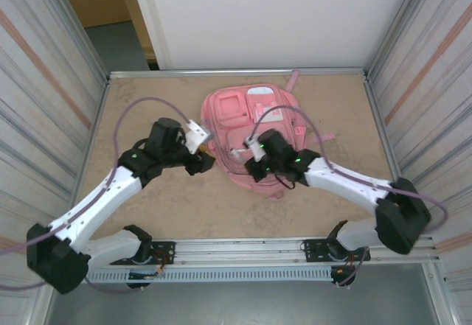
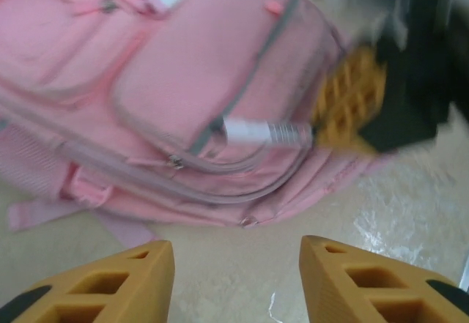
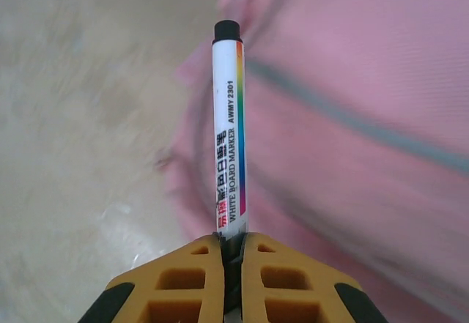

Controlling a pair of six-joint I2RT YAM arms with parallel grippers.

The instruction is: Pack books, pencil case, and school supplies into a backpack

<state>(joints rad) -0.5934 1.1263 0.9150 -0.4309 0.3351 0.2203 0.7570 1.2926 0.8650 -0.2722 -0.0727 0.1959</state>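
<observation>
The marker [image 3: 229,132] was held tight by the right pincer [image 3: 233,244], its long body pointed out over the pink backpack [image 1: 236,115] laid on the tabletop [image 1: 184,207]. The left pincer [image 2: 236,253] was seen open and empty beside it. The zips seemed shut, though blurred.

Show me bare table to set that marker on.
Bare table lies between the backpack and the left wall, between it and the right wall, and along the front rail. Crowded at the backpack's near edge, where the left gripper and the right gripper, holding the marker, sit.
</observation>
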